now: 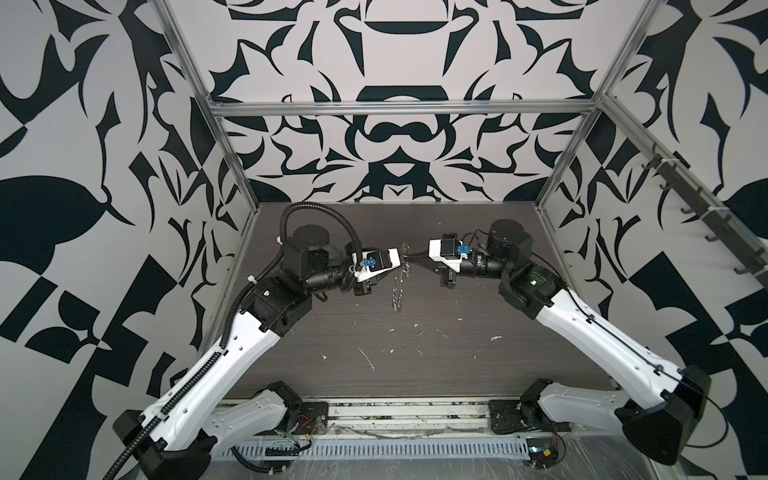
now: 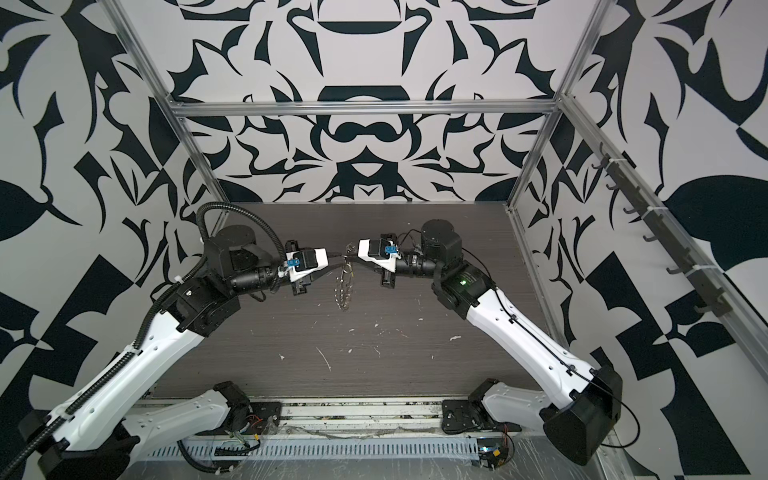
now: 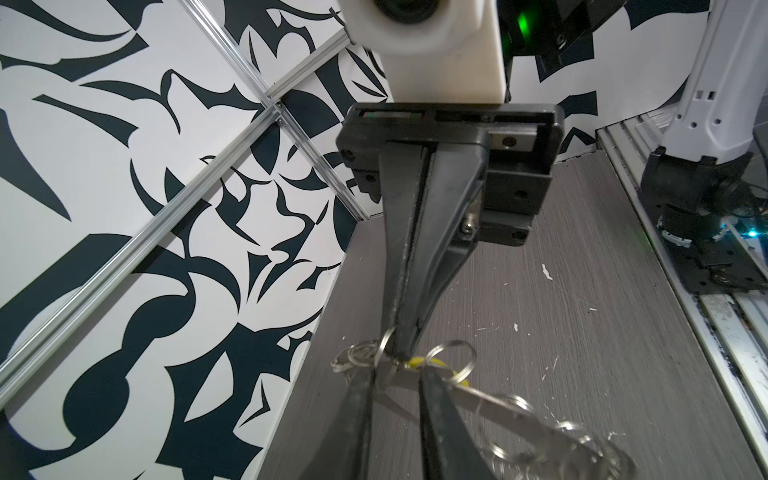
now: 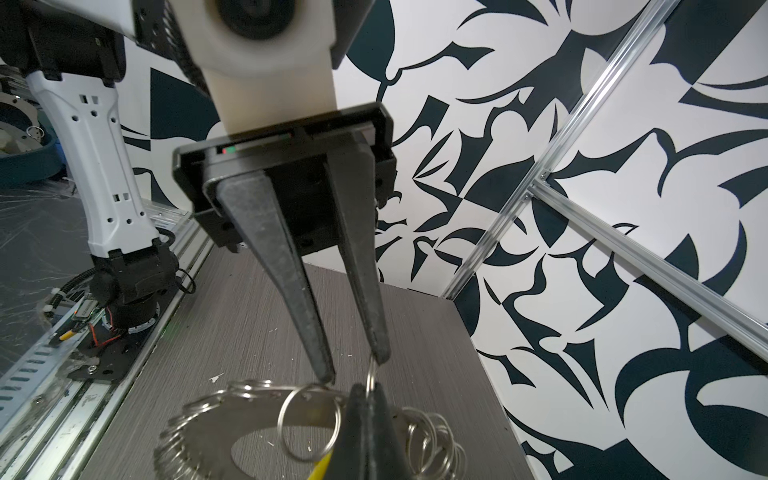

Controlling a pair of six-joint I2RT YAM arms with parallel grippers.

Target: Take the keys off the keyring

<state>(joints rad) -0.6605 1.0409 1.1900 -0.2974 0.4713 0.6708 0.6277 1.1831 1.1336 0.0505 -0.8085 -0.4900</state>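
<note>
- Keyring (image 1: 398,293) hangs in mid-air beneath both grippers' tips.
- Right gripper (image 3: 405,351) is clamped shut at its top; it pinches a thin metal ring.
- Keys sit against that gripper.
- Left gripper (image 4: 354,369) has its jaws slightly apart.

**A:** What sort of place is this?

**B:** A robotics lab test cell, not a home. A white-and-black left arm (image 1: 232,353) and right arm (image 1: 582,328) are mounted on a metal rail (image 1: 407,411).

**A:** What surrounds the tools?

**B:** Below the left gripper (image 4: 354,368) and right gripper (image 3: 405,354) lies a dark wood-grain table (image 1: 436,374) with white paint flecks (image 1: 368,359). Around them stand black-and-white patterned panels (image 1: 395,145) in an aluminium frame (image 1: 399,109). Far below them, by the arm bases, run a slotted cable duct (image 1: 395,451) and bare wiring (image 1: 544,451).
</note>
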